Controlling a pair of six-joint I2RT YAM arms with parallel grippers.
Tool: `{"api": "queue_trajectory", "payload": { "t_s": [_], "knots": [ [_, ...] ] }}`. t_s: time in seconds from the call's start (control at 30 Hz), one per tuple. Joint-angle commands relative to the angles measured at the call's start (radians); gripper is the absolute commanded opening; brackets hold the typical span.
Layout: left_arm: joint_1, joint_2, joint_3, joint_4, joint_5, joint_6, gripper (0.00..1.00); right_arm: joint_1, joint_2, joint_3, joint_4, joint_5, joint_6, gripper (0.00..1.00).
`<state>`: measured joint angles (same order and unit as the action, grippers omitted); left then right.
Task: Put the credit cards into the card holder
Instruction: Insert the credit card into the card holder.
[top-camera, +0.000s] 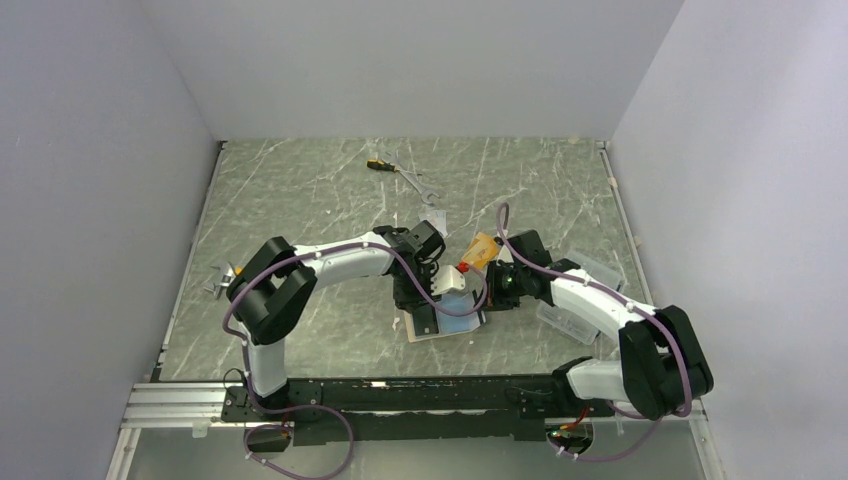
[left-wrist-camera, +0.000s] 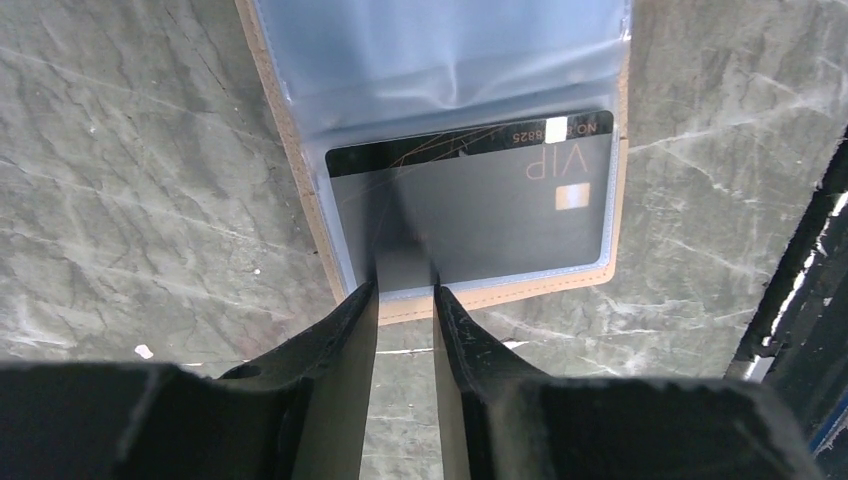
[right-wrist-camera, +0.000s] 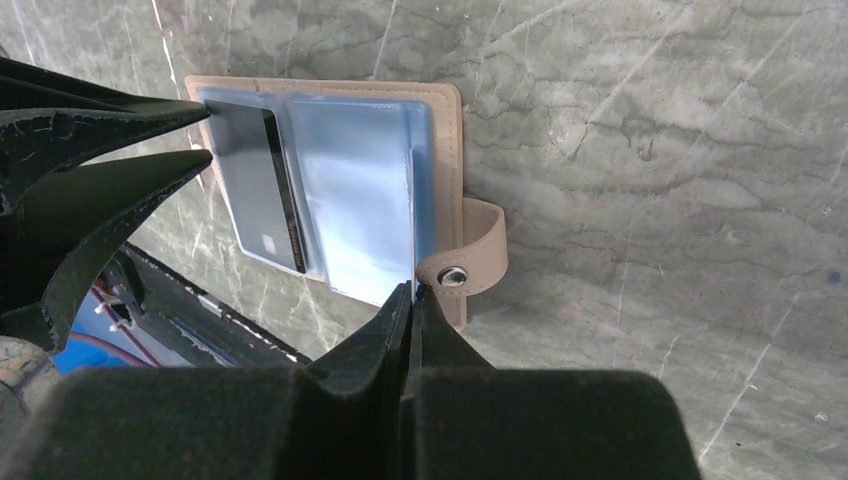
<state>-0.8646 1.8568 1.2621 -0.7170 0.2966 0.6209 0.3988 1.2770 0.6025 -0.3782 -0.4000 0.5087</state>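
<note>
The tan card holder (top-camera: 440, 326) lies open on the table between both arms. Its tan rim shows in the left wrist view (left-wrist-camera: 500, 296) and the right wrist view (right-wrist-camera: 446, 110). A silver-grey VIP card (left-wrist-camera: 500, 215) sits in its near blue sleeve pocket; it shows in the right wrist view (right-wrist-camera: 245, 180). My left gripper (left-wrist-camera: 405, 290) is slightly open, tips at the holder's near edge by the grey card. My right gripper (right-wrist-camera: 412, 290) is shut on the edge of a clear blue sleeve leaf (right-wrist-camera: 360, 190), held up. An orange card-like thing (top-camera: 483, 248) lies behind the right wrist.
A clear plastic box (top-camera: 572, 322) and its lid (top-camera: 600, 268) lie at the right. A screwdriver (top-camera: 378, 164) and a wrench (top-camera: 420, 186) lie at the back. A small metal thing (top-camera: 222, 275) sits at the left edge. Walls close in three sides.
</note>
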Motion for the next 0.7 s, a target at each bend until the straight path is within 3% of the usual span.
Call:
{"api": "queue_trajectory", "payload": {
  "t_s": [0.0,0.67],
  "knots": [
    [-0.005,0.004,-0.001,0.023,-0.021,0.023,0.32,-0.001,0.014,-0.016,0.03,-0.013,-0.005,0.0],
    [-0.005,0.016,0.004,0.021,-0.06,0.032,0.28,-0.001,-0.066,-0.055,0.093,-0.103,0.018,0.0]
  ]
}}
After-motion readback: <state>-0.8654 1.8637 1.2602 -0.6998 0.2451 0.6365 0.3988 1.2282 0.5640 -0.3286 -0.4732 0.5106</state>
